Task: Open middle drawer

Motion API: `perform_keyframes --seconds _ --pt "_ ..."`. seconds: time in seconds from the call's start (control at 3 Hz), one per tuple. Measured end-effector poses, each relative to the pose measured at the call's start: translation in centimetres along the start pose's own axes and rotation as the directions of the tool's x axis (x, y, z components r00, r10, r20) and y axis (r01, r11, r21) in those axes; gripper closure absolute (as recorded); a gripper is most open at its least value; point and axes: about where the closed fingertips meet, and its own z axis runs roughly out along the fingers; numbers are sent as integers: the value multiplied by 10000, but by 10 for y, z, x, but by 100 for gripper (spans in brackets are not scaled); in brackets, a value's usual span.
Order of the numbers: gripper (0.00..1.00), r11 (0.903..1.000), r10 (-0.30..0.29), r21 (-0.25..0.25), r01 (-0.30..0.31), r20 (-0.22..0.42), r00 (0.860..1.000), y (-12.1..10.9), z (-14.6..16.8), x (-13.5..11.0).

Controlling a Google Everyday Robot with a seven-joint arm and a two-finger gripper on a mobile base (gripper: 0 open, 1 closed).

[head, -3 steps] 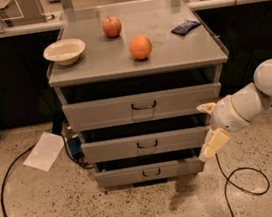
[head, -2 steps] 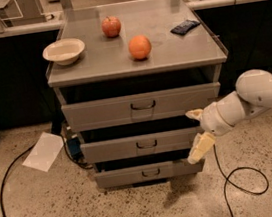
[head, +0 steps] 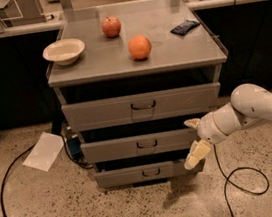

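Observation:
The grey cabinet has three drawers stacked in its front. The middle drawer (head: 111, 149) is a low flat grey front with a small dark wire handle (head: 146, 144) at its centre. It looks shut or nearly shut, with a dark gap above it. My gripper (head: 193, 140) is at the right end of the middle drawer's front, well to the right of the handle. It is open, with one cream finger (head: 192, 122) above the front and the other (head: 195, 154) below it. The white arm reaches in from the right.
The taller top drawer (head: 101, 113) and the smaller bottom drawer (head: 120, 176) sit above and below. On the cabinet top (head: 169, 55) are a white bowl (head: 64, 51), an apple (head: 111, 26), an orange (head: 139, 47) and a dark packet (head: 184, 27). A paper sheet (head: 43, 151) and black cables (head: 240, 184) lie on the floor.
My gripper and arm have moved left, from beside the cabinet to the right end of the middle drawer's front. The drawers have not moved.

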Motion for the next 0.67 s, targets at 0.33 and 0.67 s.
perform_keyframes --seconds 0.33,0.67 --pt "0 9996 48 -269 -43 193 9998 -2 15 6" --pt "0 9986 -223 -467 240 372 9991 -13 56 10"
